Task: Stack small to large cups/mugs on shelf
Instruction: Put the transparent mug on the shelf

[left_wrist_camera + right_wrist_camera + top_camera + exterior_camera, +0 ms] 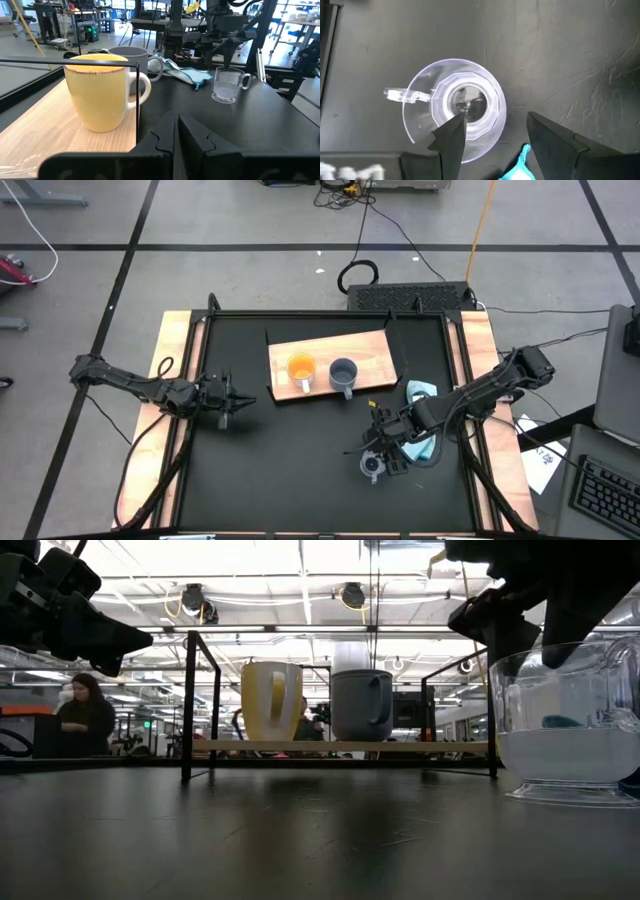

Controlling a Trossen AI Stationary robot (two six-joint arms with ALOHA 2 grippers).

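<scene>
The yellow cup (301,368) and the blue-grey mug (343,372) stand upright side by side on the light-brown wooden shelf (372,348) at the table's far middle. The clear cup (372,466) stands upright on the black tabletop at the near right; it also shows in the right wrist view (455,107). My right gripper (496,120) is open right above it, one finger (452,137) over the cup's inside and the other (555,140) outside its wall. My left gripper (240,400) is shut and empty at the table's left, left of the shelf. My right gripper comes at the clear cup from above, pointing down. Its fingers stand on either side of the cup's wall (495,107), on the side away from the handle (402,95). I cannot tell whether a finger touches the wall. The cup stands on the table.
A light blue cloth (420,392) lies at the right of the shelf, and part of it lies under my right arm (425,448). A black metal frame (187,705) stands around the shelf. A person (85,715) is in the room beyond the table.
</scene>
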